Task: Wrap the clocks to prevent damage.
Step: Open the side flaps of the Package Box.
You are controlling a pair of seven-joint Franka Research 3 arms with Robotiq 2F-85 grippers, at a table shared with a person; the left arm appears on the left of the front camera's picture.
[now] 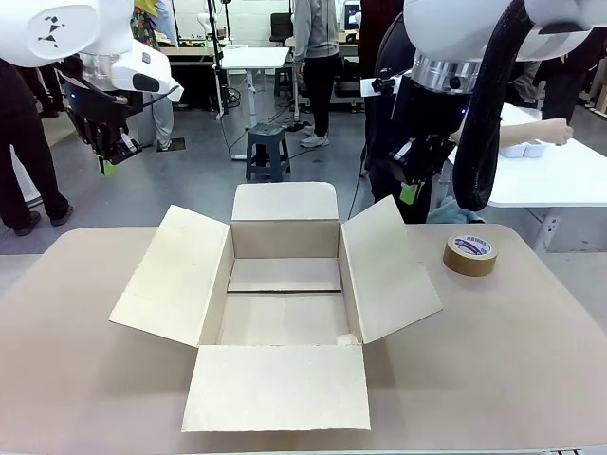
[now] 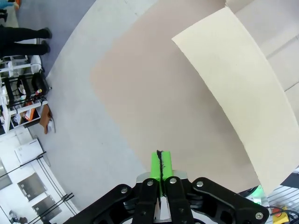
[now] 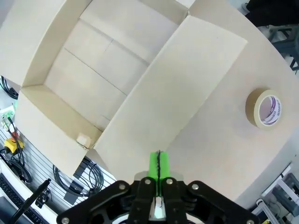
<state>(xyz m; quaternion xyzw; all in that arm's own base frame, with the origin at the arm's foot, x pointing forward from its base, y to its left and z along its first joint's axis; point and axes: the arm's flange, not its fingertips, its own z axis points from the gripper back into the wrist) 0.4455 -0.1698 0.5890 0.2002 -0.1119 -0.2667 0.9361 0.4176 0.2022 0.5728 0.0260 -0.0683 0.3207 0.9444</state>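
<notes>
While box (image 1: 285, 389) flaps splay, tape roll (image 1: 470, 254) lies apart, seemingly near table (image 1: 531, 360) edge.

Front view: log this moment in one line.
left hand: shut, raised | right hand: shut, raised | box: flaps open | tape roll: on table beside box

left gripper (image 1: 111, 161): raised well above the table (image 1: 76, 398), jaws closed.
right gripper (image 1: 410, 191): raised above the table, jaws closed.
cardboard box (image 1: 285, 303): below and between the two grippers, four flaps spread open.
tape roll (image 1: 471, 254): flat on the table, below the right gripper, slightly to its right, apart from the box.
</notes>
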